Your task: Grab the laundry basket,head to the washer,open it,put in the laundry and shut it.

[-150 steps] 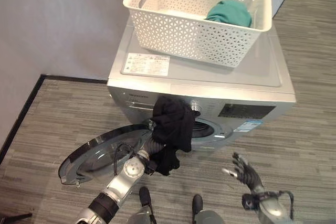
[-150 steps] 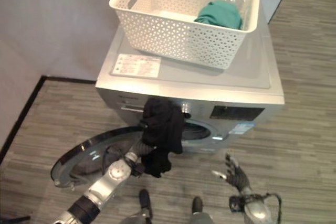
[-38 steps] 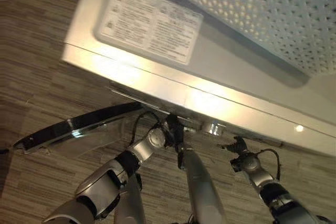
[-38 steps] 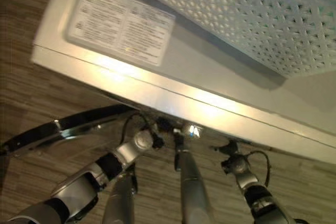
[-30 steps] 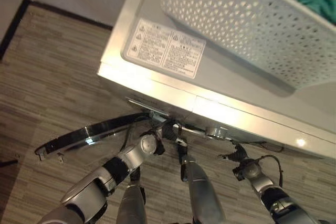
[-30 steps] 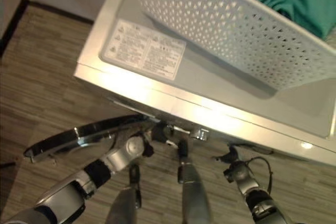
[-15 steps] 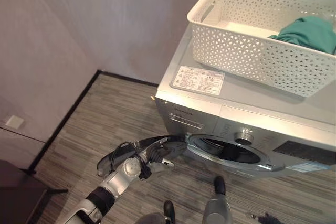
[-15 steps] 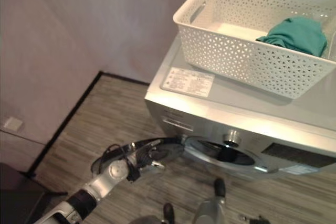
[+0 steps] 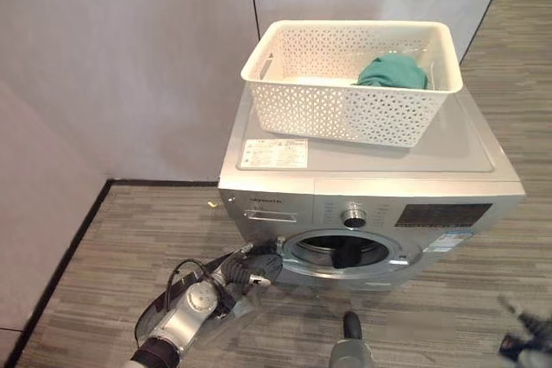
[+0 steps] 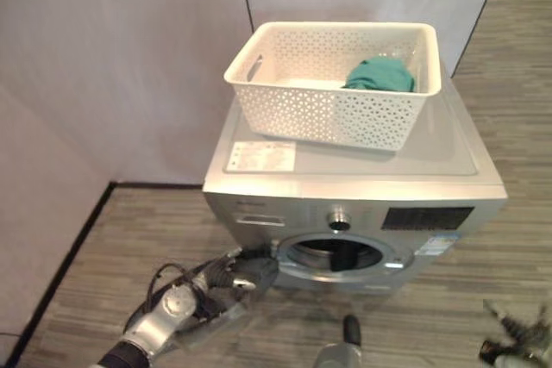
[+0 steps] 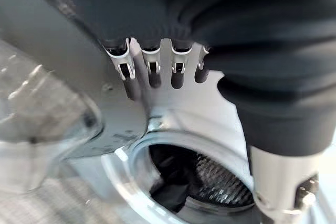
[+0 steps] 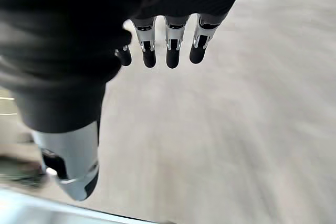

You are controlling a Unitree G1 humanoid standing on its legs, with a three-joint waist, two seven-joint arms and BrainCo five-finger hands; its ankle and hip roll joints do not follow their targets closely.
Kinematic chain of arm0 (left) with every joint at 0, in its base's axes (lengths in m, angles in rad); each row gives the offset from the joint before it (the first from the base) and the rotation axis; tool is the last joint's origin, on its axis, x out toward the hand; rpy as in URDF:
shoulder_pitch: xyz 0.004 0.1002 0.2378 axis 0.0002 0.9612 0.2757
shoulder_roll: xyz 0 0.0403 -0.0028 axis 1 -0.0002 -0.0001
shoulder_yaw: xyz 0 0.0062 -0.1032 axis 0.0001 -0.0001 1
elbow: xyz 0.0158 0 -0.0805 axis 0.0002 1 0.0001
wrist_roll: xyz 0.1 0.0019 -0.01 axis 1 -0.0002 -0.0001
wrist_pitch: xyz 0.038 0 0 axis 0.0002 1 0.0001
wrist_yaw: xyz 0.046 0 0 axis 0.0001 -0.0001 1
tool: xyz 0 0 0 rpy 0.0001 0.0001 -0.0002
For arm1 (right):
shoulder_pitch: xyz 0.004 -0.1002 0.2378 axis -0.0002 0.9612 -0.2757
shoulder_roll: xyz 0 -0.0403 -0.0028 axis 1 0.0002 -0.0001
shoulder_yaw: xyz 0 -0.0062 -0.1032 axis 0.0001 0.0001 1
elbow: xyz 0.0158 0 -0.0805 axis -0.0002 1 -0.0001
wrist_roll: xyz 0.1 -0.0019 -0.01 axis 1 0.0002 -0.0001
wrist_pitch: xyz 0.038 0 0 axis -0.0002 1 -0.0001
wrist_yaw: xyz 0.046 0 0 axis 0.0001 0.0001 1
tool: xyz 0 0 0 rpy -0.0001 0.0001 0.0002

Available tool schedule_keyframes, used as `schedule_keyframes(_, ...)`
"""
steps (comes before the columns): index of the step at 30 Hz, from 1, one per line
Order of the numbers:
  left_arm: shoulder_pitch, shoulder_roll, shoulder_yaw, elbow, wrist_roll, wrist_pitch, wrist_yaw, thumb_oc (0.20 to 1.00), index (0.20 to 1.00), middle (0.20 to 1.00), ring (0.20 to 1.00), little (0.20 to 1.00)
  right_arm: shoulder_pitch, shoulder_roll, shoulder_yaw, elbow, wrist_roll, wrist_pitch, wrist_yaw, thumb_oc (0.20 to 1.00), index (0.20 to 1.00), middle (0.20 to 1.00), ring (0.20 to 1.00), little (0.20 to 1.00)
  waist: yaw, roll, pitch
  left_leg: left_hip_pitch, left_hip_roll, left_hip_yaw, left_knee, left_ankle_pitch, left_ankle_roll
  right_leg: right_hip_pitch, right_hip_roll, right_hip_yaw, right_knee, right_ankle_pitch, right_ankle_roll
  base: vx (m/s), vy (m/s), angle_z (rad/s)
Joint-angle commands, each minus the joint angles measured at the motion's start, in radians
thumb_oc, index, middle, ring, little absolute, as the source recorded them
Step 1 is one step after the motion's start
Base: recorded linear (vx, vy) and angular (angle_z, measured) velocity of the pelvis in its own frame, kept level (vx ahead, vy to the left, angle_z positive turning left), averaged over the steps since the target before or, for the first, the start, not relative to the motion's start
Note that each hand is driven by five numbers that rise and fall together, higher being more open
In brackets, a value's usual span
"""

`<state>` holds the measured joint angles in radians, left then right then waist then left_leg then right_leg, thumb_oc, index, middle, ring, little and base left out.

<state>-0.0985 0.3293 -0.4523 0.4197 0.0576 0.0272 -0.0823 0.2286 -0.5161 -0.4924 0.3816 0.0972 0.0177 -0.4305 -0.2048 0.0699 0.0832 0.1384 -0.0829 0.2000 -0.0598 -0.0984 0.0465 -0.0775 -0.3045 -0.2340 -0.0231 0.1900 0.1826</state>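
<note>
The left hand (image 9: 250,269) reaches low toward the front of the washer (image 9: 371,187), at the inner edge of the open door (image 10: 226,299), which hangs swung out to the left of the drum opening (image 9: 345,252). In the left wrist view its fingers (image 11: 151,69) are straight and lie against the door's grey rim, with nothing curled round it. The right hand (image 12: 157,40) is held well above the floor (image 9: 103,247) at the right of the washer, fingers loosely extended and holding nothing.

The white laundry basket (image 9: 345,114) stands on the washer's top, toward its back edge, with a green garment (image 9: 392,71) lying in its right rear corner. A dark garment (image 11: 173,184) lies inside the drum, seen through the opening.

A white label (image 9: 274,153) with small print sits at the front left corner of the washer's top; its writing is too small to read. A dial (image 9: 352,217) and a dark display panel (image 9: 440,215) are on the front.
</note>
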Motion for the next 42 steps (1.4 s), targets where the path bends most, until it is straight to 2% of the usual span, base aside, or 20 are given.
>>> schedule_keyframes(1,-0.072,0.019,0.046,0.021,0.021,-0.023,0.043,1.0,1.0,1.0,1.0,1.0,-0.039,-0.04,-0.075,0.003,-0.117,-0.026,-0.111,1.0,1.0,1.0,1.0,1.0,0.006,-0.024,0.007,-0.031,0.013,-0.078,0.099,-0.155,0.015,-0.087,-0.083,0.086,0.072,0.069,0.075,0.05,-0.034,0.23)
schedule_keyframes(4,-0.064,0.009,0.033,0.037,0.027,-0.022,0.055,1.0,1.0,1.0,1.0,1.0,-0.099,-0.051,-0.137,-0.271,-0.276,-0.03,-0.209,1.0,1.0,1.0,1.0,1.0,0.013,-0.025,-0.007,-0.031,0.023,-0.105,0.094,-0.146,0.012,-0.088,-0.048,0.144,0.077,0.029,0.068,0.05,-0.059,0.17)
schedule_keyframes(7,-0.067,0.006,0.025,0.05,0.038,-0.018,0.061,1.0,1.0,1.0,1.0,1.0,-0.148,-0.054,-0.135,-0.404,-0.333,-0.028,-0.201,1.0,1.0,1.0,1.0,1.0,0.028,-0.031,-0.015,-0.032,0.027,-0.113,0.091,-0.142,0.007,-0.089,-0.041,0.15,0.083,0.007,0.064,0.04,-0.06,0.07)
schedule_keyframes(9,-0.069,0.001,0.02,0.074,0.045,-0.019,0.063,1.0,1.0,1.0,1.0,1.0,-0.204,-0.105,-0.122,-0.493,-0.354,-0.045,-0.169,1.0,1.0,1.0,1.0,1.0,0.044,-0.039,-0.023,-0.029,0.035,-0.12,0.088,-0.141,0.0,-0.085,-0.035,0.141,0.087,-0.01,0.06,0.06,-0.099,0.13)
schedule_keyframes(13,-0.069,0.008,-0.001,0.099,0.057,-0.026,0.06,1.0,1.0,1.0,1.0,1.0,-0.313,-0.335,-0.112,-0.534,-0.343,-0.064,-0.117,1.0,1.0,1.0,1.0,1.0,0.088,-0.072,-0.046,-0.022,0.068,-0.133,0.068,-0.127,-0.024,-0.062,-0.017,0.098,0.075,-0.055,0.05,0.05,-0.127,0.17)
schedule_keyframes(16,-0.071,0.002,-0.005,0.106,0.054,-0.028,0.06,1.0,1.0,1.0,1.0,1.0,-0.357,-0.442,-0.09,-0.5,-0.342,-0.052,-0.088,1.0,1.0,1.0,1.0,1.0,0.102,-0.077,-0.051,-0.02,0.088,-0.141,0.057,-0.116,-0.038,-0.047,-0.003,0.075,0.067,-0.079,0.039,0.04,-0.117,0.2)
schedule_keyframes(17,-0.074,0.008,-0.011,0.108,0.044,-0.03,0.056,1.0,1.0,1.0,1.0,1.0,-0.371,-0.538,-0.061,-0.458,-0.329,-0.038,-0.035,1.0,1.0,1.0,1.0,1.0,0.121,-0.1,-0.053,-0.023,0.107,-0.147,0.053,-0.106,-0.051,-0.039,0.009,0.059,0.064,-0.096,0.033,0.03,-0.187,0.17)
schedule_keyframes(19,-0.075,0.005,-0.014,0.111,0.04,-0.03,0.053,1.0,1.0,1.0,1.0,1.0,-0.401,-0.587,-0.02,-0.412,-0.301,-0.038,-0.01,1.0,1.0,1.0,1.0,1.0,0.128,-0.1,-0.054,-0.022,0.118,-0.151,0.048,-0.1,-0.058,-0.034,0.016,0.05,0.064,-0.103,0.027,0.01,-0.133,0.19)
schedule_keyframes(20,-0.08,0.014,-0.02,0.113,0.023,-0.031,0.046,1.0,1.0,1.0,1.0,1.0,-0.412,-0.668,0.033,-0.34,-0.263,-0.027,0.062,1.0,1.0,1.0,1.0,1.0,0.141,-0.118,-0.052,-0.026,0.136,-0.156,0.047,-0.09,-0.069,-0.027,0.03,0.042,0.062,-0.116,0.018,0.01,-0.119,0.21)
schedule_keyframes(22,-0.083,0.019,-0.026,0.112,-0.001,-0.032,0.036,1.0,1.0,1.0,1.0,1.0,-0.461,-0.751,0.119,-0.24,-0.2,-0.02,0.145,1.0,1.0,1.0,1.0,1.0,0.155,-0.128,-0.053,-0.028,0.154,-0.164,0.042,-0.08,-0.08,-0.018,0.046,0.03,0.058,-0.128,0.008,0.01,-0.121,0.22)
schedule_keyframes(25,-0.088,0.021,-0.052,0.123,-0.039,-0.029,0.018,1.0,1.0,1.0,1.0,1.0,-0.577,-0.832,0.285,-0.103,-0.088,-0.025,0.267,1.0,1.0,1.0,1.0,1.0,0.174,-0.144,-0.05,-0.03,0.173,-0.166,0.028,-0.061,-0.095,-0.009,0.059,0.014,0.051,-0.133,0.0,0.01,-0.071,0.1)
schedule_keyframes(27,-0.087,0.022,-0.057,0.127,-0.047,-0.03,0.015,1.0,1.0,1.0,1.0,1.0,-0.674,-0.861,0.389,-0.035,-0.065,-0.029,0.29,1.0,1.0,1.0,1.0,1.0,0.176,-0.148,-0.049,-0.028,0.179,-0.166,0.02,-0.054,-0.1,-0.006,0.064,0.01,0.048,-0.133,-0.003,0.01,-0.039,0.04)
schedule_keyframes(28,-0.086,0.025,-0.063,0.132,-0.057,-0.03,0.003,1.0,1.0,1.0,1.0,1.0,-0.748,-0.881,0.487,0.021,-0.044,-0.029,0.342,1.0,1.0,1.0,1.0,1.0,0.18,-0.153,-0.048,-0.027,0.184,-0.164,0.015,-0.049,-0.105,-0.005,0.068,0.006,0.045,-0.136,-0.005,0.01,-0.051,0.03)
schedule_keyframes(29,-0.094,0.025,-0.077,0.16,-0.074,-0.029,-0.002,1.0,1.0,1.0,1.0,1.0,-0.928,-0.899,0.684,0.108,0.013,-0.032,0.404,1.0,1.0,1.0,1.0,1.0,0.182,-0.163,-0.045,-0.031,0.194,-0.162,0.012,-0.04,-0.113,-0.009,0.076,0.004,0.045,-0.14,-0.009,0.01,-0.063,-0.01)
schedule_keyframes(32,-0.098,0.017,-0.081,0.189,-0.09,-0.026,-0.008,1.0,1.0,1.0,1.0,1.0,-1.087,-0.903,0.867,0.176,0.049,-0.031,0.459,1.0,1.0,1.0,1.0,1.0,0.179,-0.165,-0.042,-0.035,0.202,-0.164,0.012,-0.034,-0.12,-0.011,0.082,0.0,0.045,-0.146,-0.013,0.01,-0.037,0.0)
schedule_keyframes(33,-0.096,0.015,-0.08,0.203,-0.098,-0.027,-0.008,1.0,1.0,1.0,1.0,1.0,-1.211,-0.908,1.007,0.223,0.052,-0.025,0.494,1.0,1.0,1.0,1.0,1.0,0.178,-0.168,-0.037,-0.045,0.211,-0.17,0.015,-0.028,-0.127,-0.01,0.089,-0.006,0.044,-0.152,-0.019,0.02,-0.053,0.04)
schedule_keyframes(35,-0.095,0.014,-0.081,0.209,-0.104,-0.026,-0.01,1.0,1.0,1.0,1.0,1.0,-1.263,-0.905,1.062,0.247,0.051,-0.027,0.503,1.0,1.0,1.0,1.0,1.0,0.178,-0.168,-0.035,-0.049,0.215,-0.172,0.015,-0.025,-0.13,-0.01,0.092,-0.009,0.044,-0.155,-0.021,0.02,-0.054,0.11)
schedule_keyframes(36,-0.098,0.013,-0.083,0.227,-0.116,-0.027,-0.011,1.0,1.0,1.0,1.0,1.0,-1.378,-0.882,1.179,0.326,0.047,-0.024,0.524,1.0,1.0,1.0,1.0,1.0,0.183,-0.172,-0.032,-0.056,0.223,-0.176,0.016,-0.02,-0.135,-0.009,0.098,-0.016,0.042,-0.159,-0.026,0.04,-0.063,0.18)
schedule_keyframes(38,-0.099,0.019,-0.083,0.232,-0.133,-0.031,-0.009,1.0,1.0,1.0,1.0,1.0,-1.499,-0.85,1.311,0.395,0.02,-0.015,0.553,1.0,1.0,1.0,1.0,1.0,0.192,-0.176,-0.025,-0.066,0.234,-0.178,0.019,-0.011,-0.143,-0.01,0.108,-0.022,0.041,-0.169,-0.032,0.05,-0.098,0.09)
schedule_keyframes(42,-0.094,0.019,-0.084,0.233,-0.168,-0.029,-0.015,1.0,1.0,1.0,1.0,1.0,-1.598,-0.804,1.401,0.51,0.045,-0.006,0.587,1.0,1.0,1.0,1.0,1.0,0.201,-0.171,-0.013,-0.091,0.255,-0.189,0.021,0.009,-0.157,-0.02,0.125,-0.038,0.044,-0.187,-0.046,0.05,-0.088,0.16)
